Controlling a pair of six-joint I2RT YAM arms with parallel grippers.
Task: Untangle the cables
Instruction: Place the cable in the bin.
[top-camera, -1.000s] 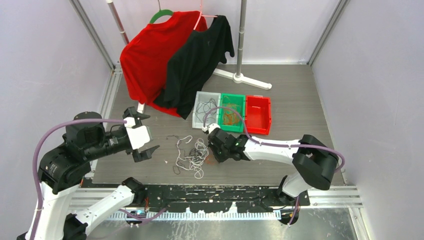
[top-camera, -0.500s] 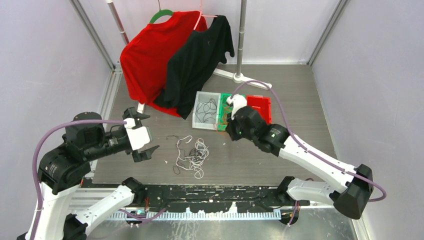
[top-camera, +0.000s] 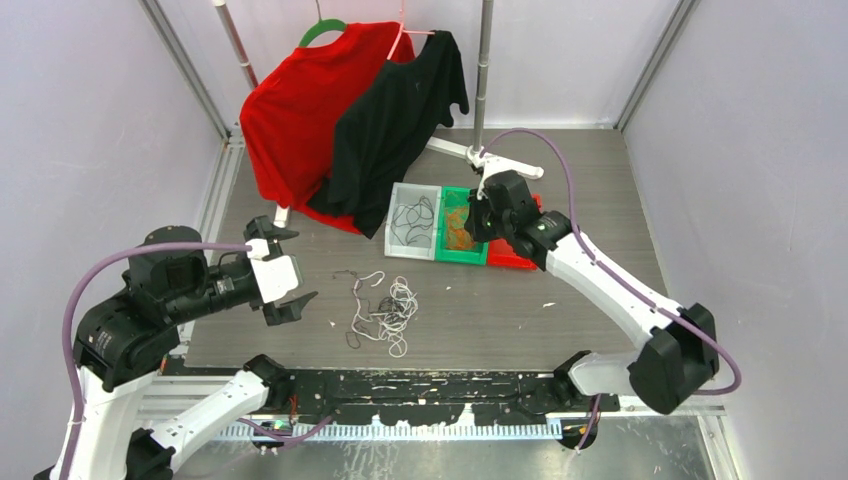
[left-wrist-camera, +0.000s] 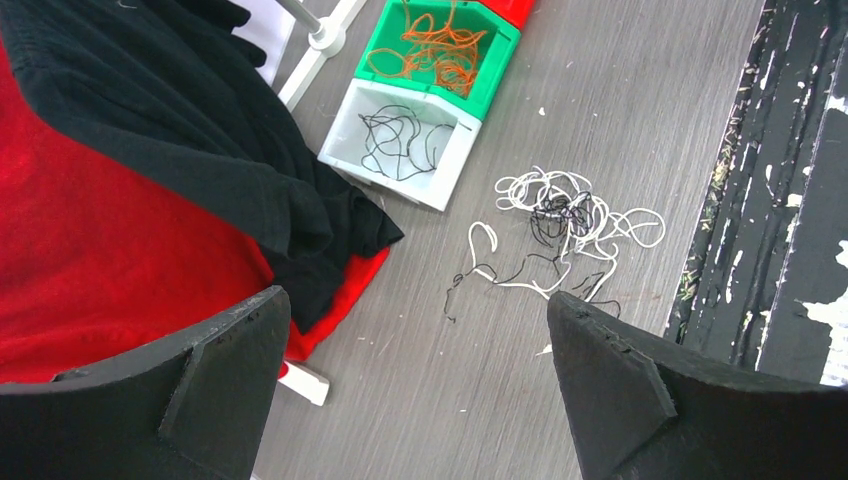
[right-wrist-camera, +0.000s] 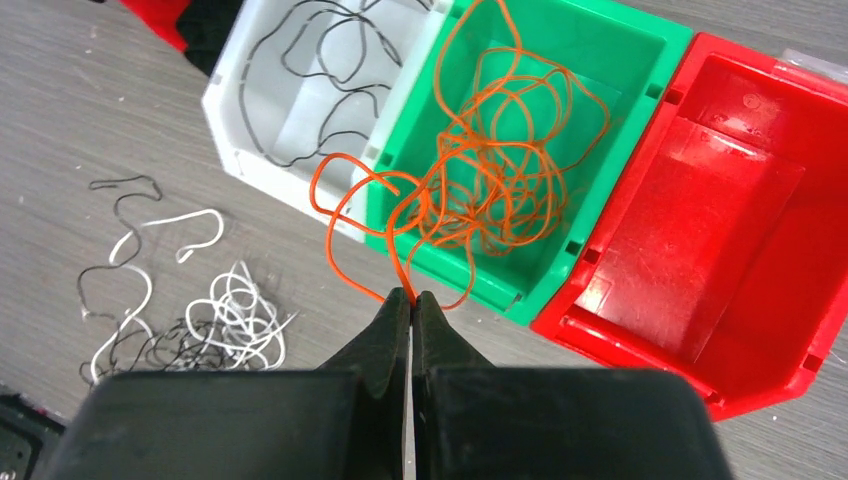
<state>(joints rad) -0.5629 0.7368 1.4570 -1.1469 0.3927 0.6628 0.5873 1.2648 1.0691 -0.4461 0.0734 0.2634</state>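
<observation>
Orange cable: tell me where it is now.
Right wrist view: the orange cable is pinched in the right hand, its loops mostly over the green bin, between the white bin and the red bin.

The left bin, middle bin and right bin stand touching in a row on the table. A cable lies in the left bin. A bunch lies in the middle bin, with one strand trailing over its near rim up to the right gripper, which pinches it. Before the bins, to the left, lies a tangle. The left gripper hangs left of it, jaws wide. Behind the bins and to the left, shirts hang on a rack.
</observation>
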